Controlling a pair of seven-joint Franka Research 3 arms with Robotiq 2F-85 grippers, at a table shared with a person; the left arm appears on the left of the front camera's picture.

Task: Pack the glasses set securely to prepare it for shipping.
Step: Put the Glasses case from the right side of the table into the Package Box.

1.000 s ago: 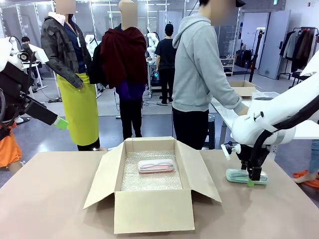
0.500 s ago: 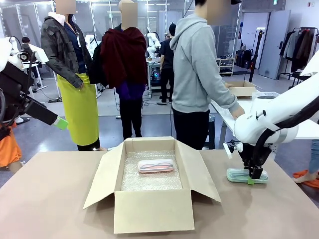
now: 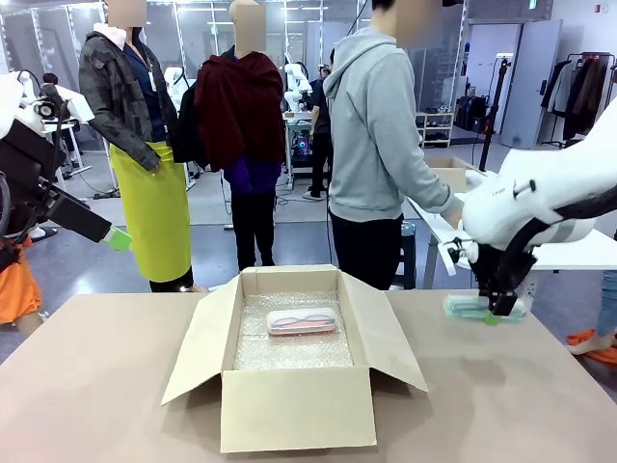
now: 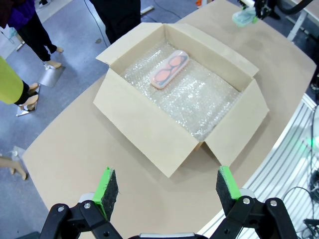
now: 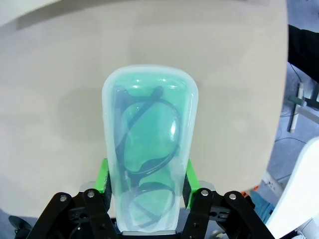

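Note:
My right gripper (image 3: pixel 496 314) is shut on the pale green glasses case (image 3: pixel 474 308) and holds it in the air above the table's right side. In the right wrist view the green case (image 5: pixel 148 167) sits between the green pads (image 5: pixel 102 177), with dark glasses visible inside. The pale pink case (image 3: pixel 302 321) lies on bubble wrap inside the open cardboard box (image 3: pixel 289 405), and the left wrist view shows the pink case (image 4: pixel 170 69) from above. My left gripper (image 4: pixel 162 185) hangs open high over the table's near left, its green pad (image 3: pixel 118 238) at the picture's left.
The box's flaps (image 3: pixel 198 342) spread out to both sides. A person in a grey hoodie (image 3: pixel 381 135) stands behind the table at a side table (image 3: pixel 578 253) to the right. Bare tabletop (image 3: pixel 87 386) lies left and right of the box.
My right gripper closed on the green case and lifted it off the table, rising and shifting slightly away. The left arm stayed still.

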